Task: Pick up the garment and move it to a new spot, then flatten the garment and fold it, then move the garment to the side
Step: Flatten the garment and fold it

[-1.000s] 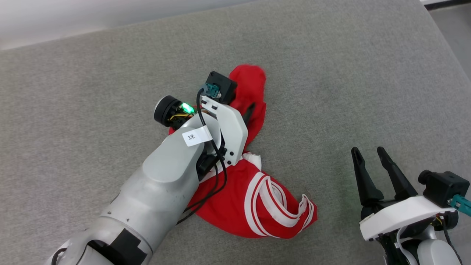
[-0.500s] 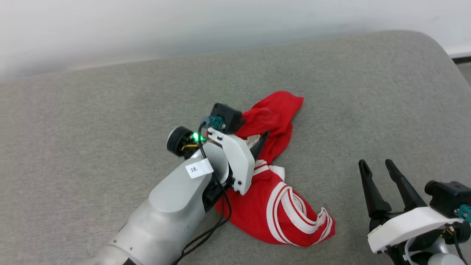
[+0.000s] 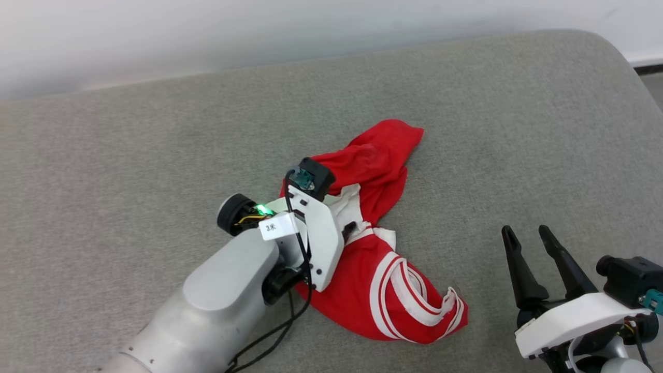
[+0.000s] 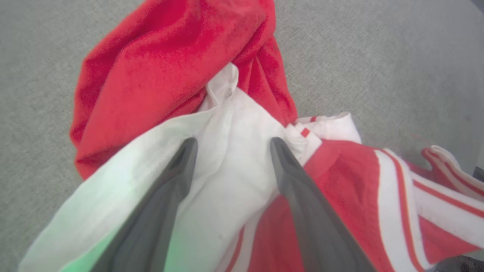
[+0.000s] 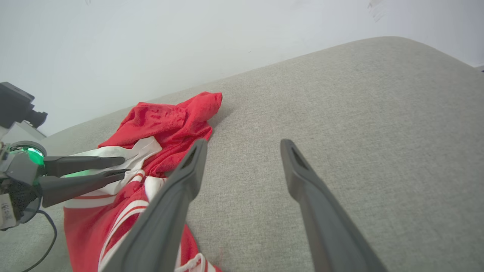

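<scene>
Red garment [image 3: 378, 295] with white sleeve cloth and red-and-white stripe trim, on flecked grey upholstery [image 3: 129, 155] below an off-white wall [image 3: 259, 31]; dark grey fingers on left gripper [image 4: 230, 145] and right gripper [image 3: 525, 233], white wrist shells [image 3: 323, 243], silver forearm [image 3: 217, 300], green lamp [image 3: 263, 209].

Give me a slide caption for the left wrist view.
Open left tool poised over the white sleeve of the crumpled red jersey on a grey cushion.
</scene>
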{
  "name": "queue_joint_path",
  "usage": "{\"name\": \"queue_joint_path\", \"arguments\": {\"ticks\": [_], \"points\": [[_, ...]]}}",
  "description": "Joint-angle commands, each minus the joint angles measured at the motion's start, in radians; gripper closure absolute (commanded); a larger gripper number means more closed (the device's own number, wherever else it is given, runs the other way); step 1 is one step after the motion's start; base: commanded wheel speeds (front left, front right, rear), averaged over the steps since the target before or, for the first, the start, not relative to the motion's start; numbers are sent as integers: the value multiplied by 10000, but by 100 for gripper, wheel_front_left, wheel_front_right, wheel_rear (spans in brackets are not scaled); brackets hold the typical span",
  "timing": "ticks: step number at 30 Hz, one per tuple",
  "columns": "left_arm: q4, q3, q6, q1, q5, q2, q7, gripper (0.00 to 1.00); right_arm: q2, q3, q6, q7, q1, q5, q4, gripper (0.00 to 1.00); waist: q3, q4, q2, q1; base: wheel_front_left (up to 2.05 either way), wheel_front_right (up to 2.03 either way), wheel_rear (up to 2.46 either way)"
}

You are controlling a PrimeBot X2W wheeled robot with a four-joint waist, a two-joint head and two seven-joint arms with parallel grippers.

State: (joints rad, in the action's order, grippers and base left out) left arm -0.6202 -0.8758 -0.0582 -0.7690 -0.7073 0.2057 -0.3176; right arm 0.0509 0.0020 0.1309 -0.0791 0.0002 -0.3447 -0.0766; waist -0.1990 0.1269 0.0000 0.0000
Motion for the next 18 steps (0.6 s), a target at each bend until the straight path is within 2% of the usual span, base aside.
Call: {"name": "queue_joint_path", "arguments": {"ticks": [1,3,4,5,6,13,18], "points": [[36,-49,61,-131,38,112,-200,0,-13,42,-3,83,-104,-117,40,0,-180,182,0,0,0,0,0],[83,-64,125,-245,74,220,-403,4,-13,74,-3,144,-179,-149,98,0,-314,307,0,0,0,0,0],[100,-59,158,-279,83,260,-455,53,-13,92,-3,184,-206,-184,134,0,-371,359,0,0,0,0,0],[121,-51,183,-300,84,289,-481,82,-12,89,-3,208,-213,-193,179,0,-424,405,0,0,0,0,0],[159,-49,210,-319,95,317,-478,100,-13,84,-3,266,-215,-194,228,0,-461,438,0,0,0,0,0],[851,-101,294,-386,349,621,-70,100,-13,-122,-3,431,-210,-215,439,0,-494,311,0,0,0,0,0],[2246,-119,447,-144,671,1134,344,100,-12,-249,-3,371,-177,-124,470,0,-287,-172,0,0,0,0,0]]}}
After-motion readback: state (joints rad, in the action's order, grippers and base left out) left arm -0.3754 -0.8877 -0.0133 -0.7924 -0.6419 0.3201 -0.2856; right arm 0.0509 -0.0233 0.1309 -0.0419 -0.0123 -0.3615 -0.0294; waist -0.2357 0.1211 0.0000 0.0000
